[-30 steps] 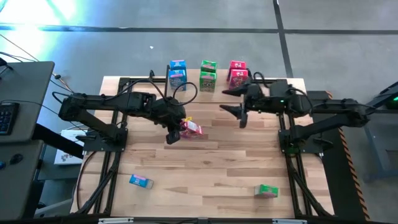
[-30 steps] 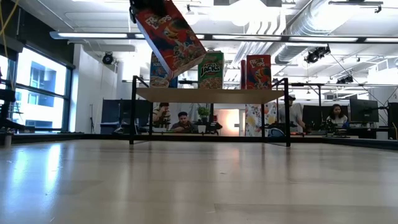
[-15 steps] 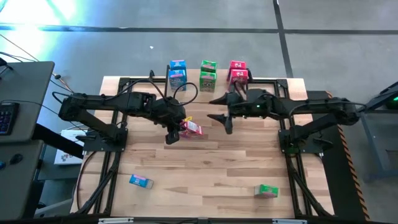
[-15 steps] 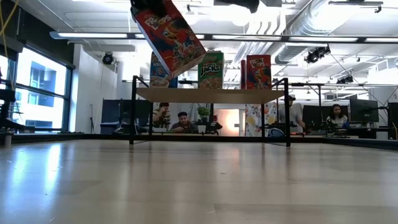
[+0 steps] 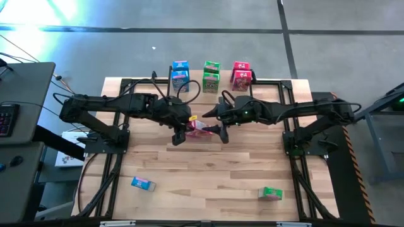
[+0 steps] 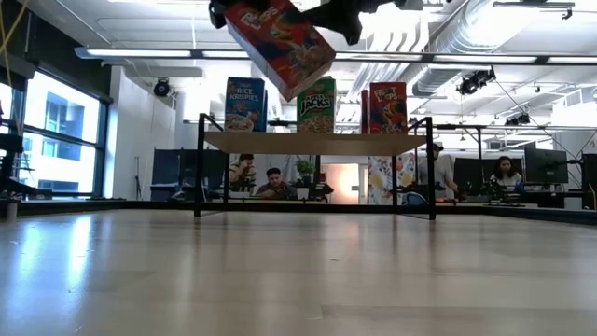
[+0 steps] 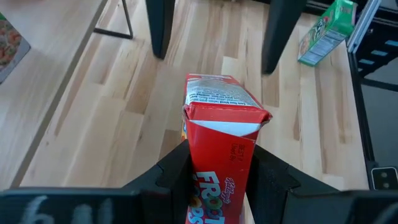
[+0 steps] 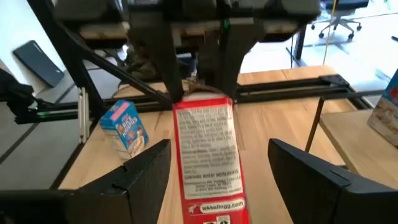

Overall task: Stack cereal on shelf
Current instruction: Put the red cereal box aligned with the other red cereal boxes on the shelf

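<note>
Red cereal box (image 6: 280,45) hangs tilted, airborne, before the shelf (image 6: 312,141) bearing stacked boxes.

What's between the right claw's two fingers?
The red cereal box, held by the left gripper, sits between the open right gripper's fingers, untouched. The right wrist view shows it.

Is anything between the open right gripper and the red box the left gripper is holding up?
Nothing visible. The right gripper has its open fingers on either side of the red Froot Loops box, with clear gaps and no object between. The left gripper clamps the box's other end, above the table.
</note>
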### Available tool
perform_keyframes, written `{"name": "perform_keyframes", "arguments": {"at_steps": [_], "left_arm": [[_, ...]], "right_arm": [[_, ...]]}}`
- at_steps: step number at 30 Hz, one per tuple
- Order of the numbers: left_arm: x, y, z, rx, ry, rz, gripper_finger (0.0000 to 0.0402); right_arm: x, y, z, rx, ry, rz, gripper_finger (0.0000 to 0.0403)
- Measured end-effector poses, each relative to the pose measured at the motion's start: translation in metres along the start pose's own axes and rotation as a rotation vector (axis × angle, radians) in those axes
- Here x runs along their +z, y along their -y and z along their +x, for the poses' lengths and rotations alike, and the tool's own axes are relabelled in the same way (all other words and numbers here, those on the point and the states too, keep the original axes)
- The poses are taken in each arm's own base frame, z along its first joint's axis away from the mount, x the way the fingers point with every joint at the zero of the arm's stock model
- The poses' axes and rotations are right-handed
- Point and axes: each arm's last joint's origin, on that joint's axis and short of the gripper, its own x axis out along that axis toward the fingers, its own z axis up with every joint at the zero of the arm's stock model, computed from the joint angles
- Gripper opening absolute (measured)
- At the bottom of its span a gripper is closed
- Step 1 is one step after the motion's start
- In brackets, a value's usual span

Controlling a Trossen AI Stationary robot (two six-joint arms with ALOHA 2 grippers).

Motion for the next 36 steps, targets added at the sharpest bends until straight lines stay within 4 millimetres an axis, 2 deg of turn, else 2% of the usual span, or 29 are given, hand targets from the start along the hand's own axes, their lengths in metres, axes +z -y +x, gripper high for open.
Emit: {"name": "perform_keyframes", "arguments": {"at_steps": [32,36], "left_arm": [[0.011,0.001,-0.001,0.009,0.115,0.079,0.0116],[0.011,0.002,-0.001,0.008,0.119,0.079,0.0116]], "right_arm": [[-0.005,-0.001,0.003,0.051,-0.04,0.077,0.0261],[-0.005,-0.001,0.003,0.048,-0.045,0.105,0.0249]]}}
